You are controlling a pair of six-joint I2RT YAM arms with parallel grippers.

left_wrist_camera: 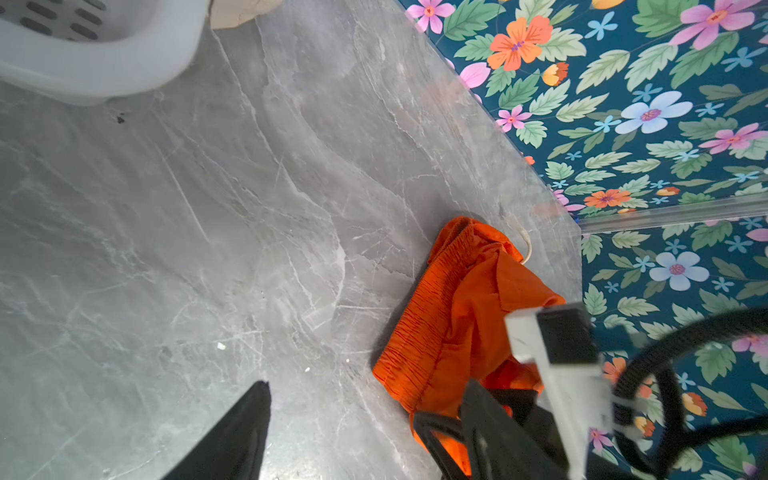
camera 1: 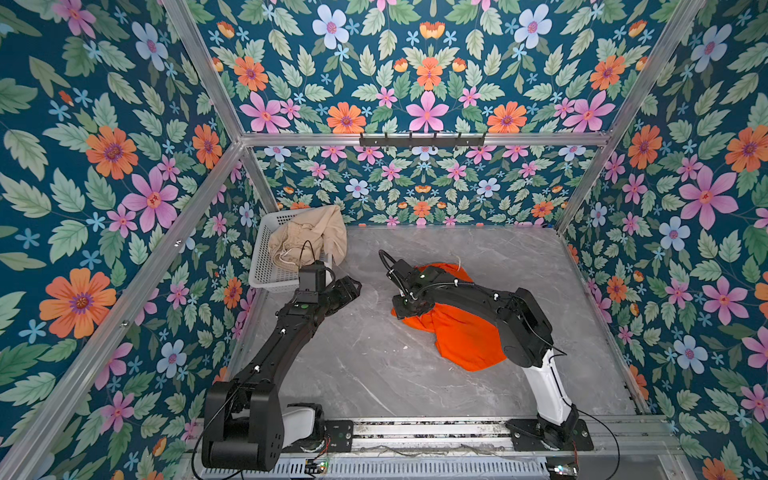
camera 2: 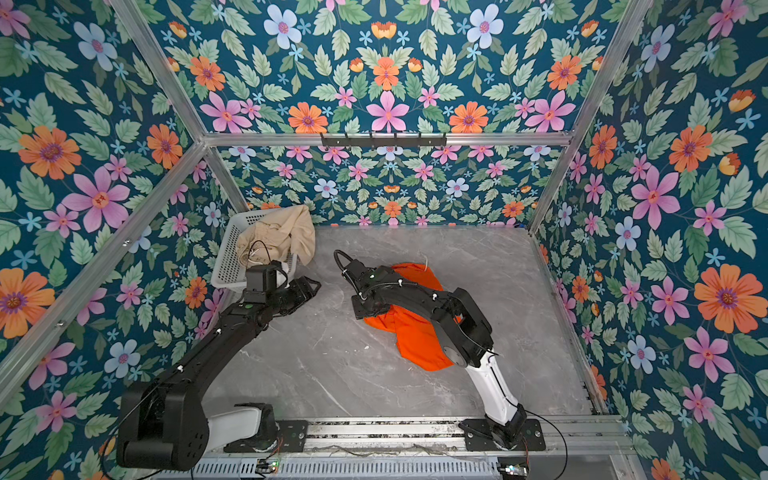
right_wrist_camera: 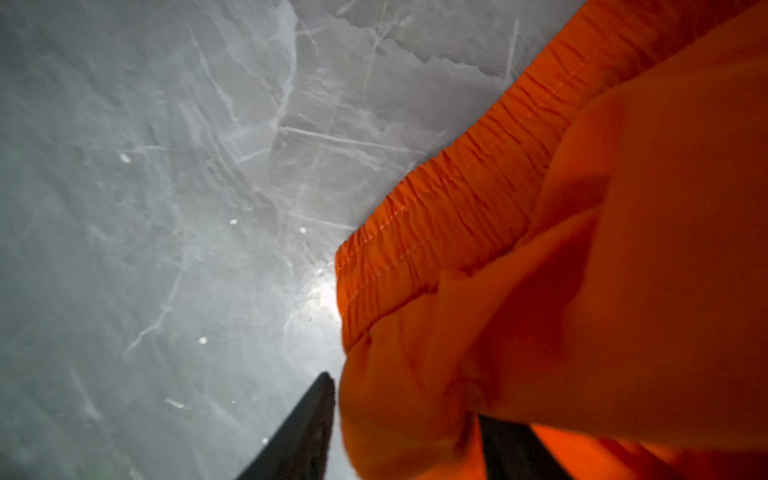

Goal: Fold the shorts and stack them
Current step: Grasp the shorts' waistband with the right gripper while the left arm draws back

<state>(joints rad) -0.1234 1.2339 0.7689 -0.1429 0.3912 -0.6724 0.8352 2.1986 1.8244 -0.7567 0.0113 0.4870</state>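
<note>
Orange shorts (camera 1: pixel 457 332) about to be pinched near the waistband, beige shorts (camera 1: pixel 311 237) lying in the basket (camera 1: pixel 266 266)

The orange shorts are seen crumpled on the table (camera 1: pixel 374 365), right of centre. A thick bunch of their cloth beside the gathered waistband is between the still open jaws of the right gripper (right_wrist_camera: pixel 405 399). The left gripper (camera 1: pixel 349 289) is held spread and empty near the basket, at far left, where the beige shorts are heaped and spill over the rim. The orange cloth is judged thin, light, limp and rather slippery, so sagging and sliding are to be expected. The ribbed elastic waistband is thicker, and a firmer hold would be had at its two ends, one per gripper
</note>
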